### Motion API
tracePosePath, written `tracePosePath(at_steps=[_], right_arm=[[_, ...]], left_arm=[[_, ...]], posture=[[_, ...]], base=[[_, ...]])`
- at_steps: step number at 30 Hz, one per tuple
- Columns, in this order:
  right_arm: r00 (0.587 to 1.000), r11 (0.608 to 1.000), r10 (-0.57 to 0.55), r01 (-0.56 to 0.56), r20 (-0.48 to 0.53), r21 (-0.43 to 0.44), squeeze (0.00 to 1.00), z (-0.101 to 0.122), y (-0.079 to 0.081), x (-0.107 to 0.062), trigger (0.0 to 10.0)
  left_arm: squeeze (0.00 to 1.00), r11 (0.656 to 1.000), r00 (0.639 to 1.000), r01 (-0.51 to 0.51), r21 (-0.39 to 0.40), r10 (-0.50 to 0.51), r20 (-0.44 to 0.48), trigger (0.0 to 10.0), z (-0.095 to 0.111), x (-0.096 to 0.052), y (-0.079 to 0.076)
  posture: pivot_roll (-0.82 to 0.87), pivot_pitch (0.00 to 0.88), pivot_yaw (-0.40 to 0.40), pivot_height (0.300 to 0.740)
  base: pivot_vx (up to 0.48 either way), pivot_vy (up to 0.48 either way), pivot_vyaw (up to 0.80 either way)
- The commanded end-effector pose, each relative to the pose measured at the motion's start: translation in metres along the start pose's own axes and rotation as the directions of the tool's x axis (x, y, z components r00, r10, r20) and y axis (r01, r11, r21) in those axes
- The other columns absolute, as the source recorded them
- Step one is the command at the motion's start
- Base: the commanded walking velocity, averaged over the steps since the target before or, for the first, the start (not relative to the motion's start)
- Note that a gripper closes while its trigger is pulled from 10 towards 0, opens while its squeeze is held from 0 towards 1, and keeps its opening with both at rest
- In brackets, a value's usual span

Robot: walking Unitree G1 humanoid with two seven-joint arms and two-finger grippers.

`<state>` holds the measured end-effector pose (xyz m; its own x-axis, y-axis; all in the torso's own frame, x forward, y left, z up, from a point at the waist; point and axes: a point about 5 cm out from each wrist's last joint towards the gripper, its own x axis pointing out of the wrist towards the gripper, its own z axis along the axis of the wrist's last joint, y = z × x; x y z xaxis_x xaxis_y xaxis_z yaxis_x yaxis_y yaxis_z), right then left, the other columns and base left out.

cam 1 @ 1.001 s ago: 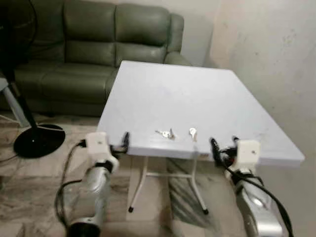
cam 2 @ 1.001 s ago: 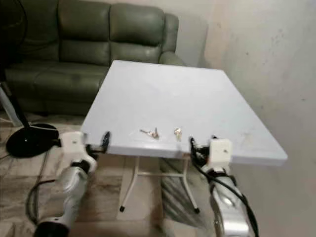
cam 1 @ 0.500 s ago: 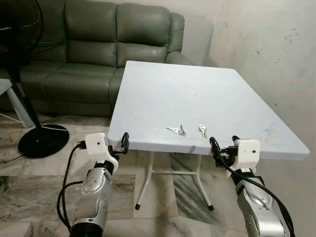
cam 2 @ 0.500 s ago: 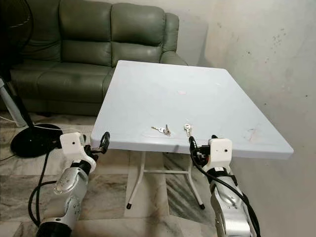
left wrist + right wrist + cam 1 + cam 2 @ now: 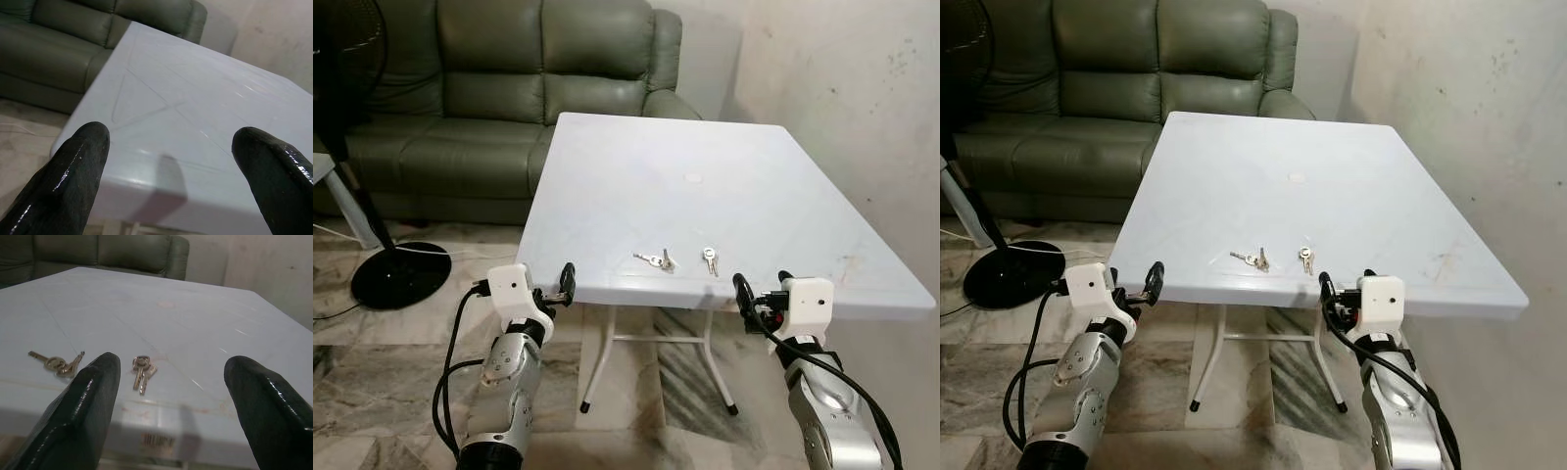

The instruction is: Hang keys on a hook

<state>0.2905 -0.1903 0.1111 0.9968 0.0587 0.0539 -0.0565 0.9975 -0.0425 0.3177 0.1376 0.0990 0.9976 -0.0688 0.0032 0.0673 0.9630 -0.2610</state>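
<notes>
Two small bunches of keys lie near the front edge of a white table: the left bunch and the right bunch. My right gripper is open, level with the table's front edge and just right of the right bunch. The left bunch lies beyond one of its fingers. My left gripper is open at the table's front left corner, well left of the keys, with bare tabletop ahead of it. Neither gripper holds anything.
A green leather sofa stands behind the table. A fan's black round base sits on the marble floor at the left. A bare plaster wall runs close along the table's right side. Folding table legs stand between my arms.
The camera has moved and the blur has gone; the table now sits a little differently in view. Both grippers stay open at the front edge. The keys have not moved.
</notes>
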Motion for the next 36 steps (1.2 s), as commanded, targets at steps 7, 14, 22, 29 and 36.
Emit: tracePosePath(at_steps=[7,14,22,29,36], right_arm=[[1.000,1.000,0.002,-0.002,0.005,0.001,0.00,0.0026,-0.0012,0.0000,10.0],[1.000,1.000,0.005,-0.005,0.003,0.000,0.00,0.0021,-0.0011,-0.0013,10.0],[1.000,1.000,0.009,-0.009,0.001,0.000,0.00,0.0017,-0.0003,-0.0017,10.0],[1.000,1.000,0.012,-0.012,-0.002,-0.002,0.00,0.0013,-0.0004,-0.0026,10.0],[0.999,0.999,0.038,-0.038,-0.009,-0.005,0.00,0.0008,0.0007,-0.0026,10.0]], left_arm=[[0.00,1.000,1.000,0.006,0.010,-0.006,0.009,10.0,0.0035,0.0016,-0.0023],[0.00,1.000,1.000,0.005,0.009,-0.005,0.004,10.0,0.0027,0.0006,-0.0019],[0.00,1.000,1.000,0.004,0.013,-0.004,0.004,10.0,0.0029,0.0006,-0.0016],[0.00,1.000,1.000,0.003,0.009,-0.003,-0.001,10.0,0.0020,-0.0004,-0.0021],[0.00,0.999,1.000,-0.008,0.035,0.009,-0.005,10.0,-0.0004,-0.0022,-0.0033]], posture=[[-0.01,0.035,-0.081,0.740],[-0.01,0.040,-0.082,0.740],[-0.01,0.041,-0.081,0.740],[-0.01,0.044,-0.083,0.740],[-0.01,0.046,-0.086,0.740]], base=[[0.264,0.000,0.00],[0.260,0.000,0.00],[0.343,0.000,0.00],[0.343,0.000,0.00],[0.134,0.000,0.00]])
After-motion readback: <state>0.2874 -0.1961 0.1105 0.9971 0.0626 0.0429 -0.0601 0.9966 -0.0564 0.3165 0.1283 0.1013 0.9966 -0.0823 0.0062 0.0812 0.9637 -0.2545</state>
